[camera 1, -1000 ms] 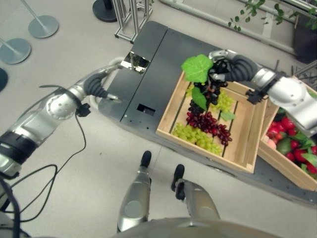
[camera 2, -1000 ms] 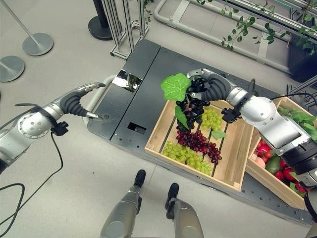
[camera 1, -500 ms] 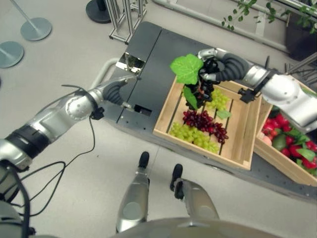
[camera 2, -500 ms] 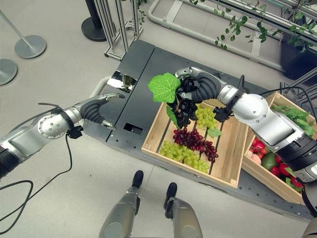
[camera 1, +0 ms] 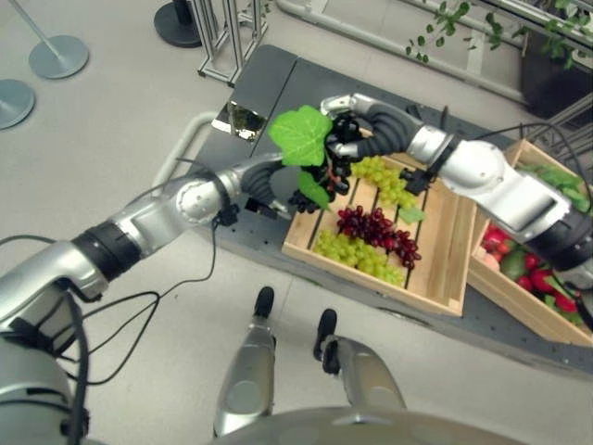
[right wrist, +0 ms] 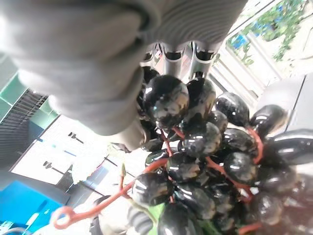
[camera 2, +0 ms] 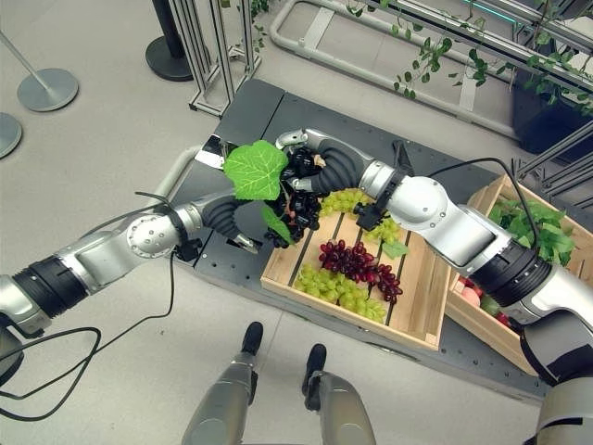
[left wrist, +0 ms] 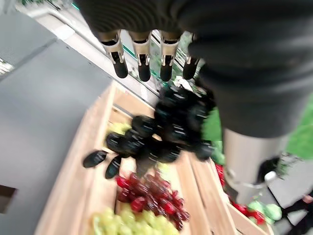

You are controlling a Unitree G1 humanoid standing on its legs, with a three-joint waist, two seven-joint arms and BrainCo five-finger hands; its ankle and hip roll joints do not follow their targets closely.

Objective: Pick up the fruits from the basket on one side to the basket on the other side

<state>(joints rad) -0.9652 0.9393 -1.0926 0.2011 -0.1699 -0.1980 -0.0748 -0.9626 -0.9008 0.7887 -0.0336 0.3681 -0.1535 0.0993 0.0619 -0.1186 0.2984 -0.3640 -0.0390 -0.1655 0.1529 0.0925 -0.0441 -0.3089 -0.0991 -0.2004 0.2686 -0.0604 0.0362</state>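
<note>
Since a second ago the right hand (camera 2: 301, 167) has carried the black grapes (camera 2: 295, 206) from above the crate's left part out to the crate's left rim, and the left hand (camera 2: 243, 215) has swung in from the cart deck to meet them.

Left eye view: black grapes (camera 1: 318, 182) hang under a big green leaf (camera 1: 299, 135), just over the left rim of the crate (camera 1: 443, 297). Right hand (camera 1: 339, 111) is curled round the bunch's top. Left hand (camera 1: 262, 181) sits just left of the rim, beside the bunch; leaf hides most of its fingers. Inside the crate lie red grapes (camera 1: 375, 228) and green grapes (camera 1: 357, 255), with another green bunch nearer the far rim. Second crate (camera 1: 523, 311), right of the first, holds red and green fruit. Both stand on a dark cart (camera 1: 278, 88).

Right eye view: same layout; bunch hangs at the crate's (camera 2: 412, 324) left corner, between the two hands.

Left wrist view: fingers (left wrist: 143, 63) straight and spread, thumb apart, nothing held. Black grapes (left wrist: 168, 129) hang just past the fingertips, above the crate's (left wrist: 73, 181) left rim.

Right wrist view: fingers (right wrist: 175, 56) clamped on the top of the black grapes (right wrist: 195, 161), reddish stem showing among the berries.
</note>
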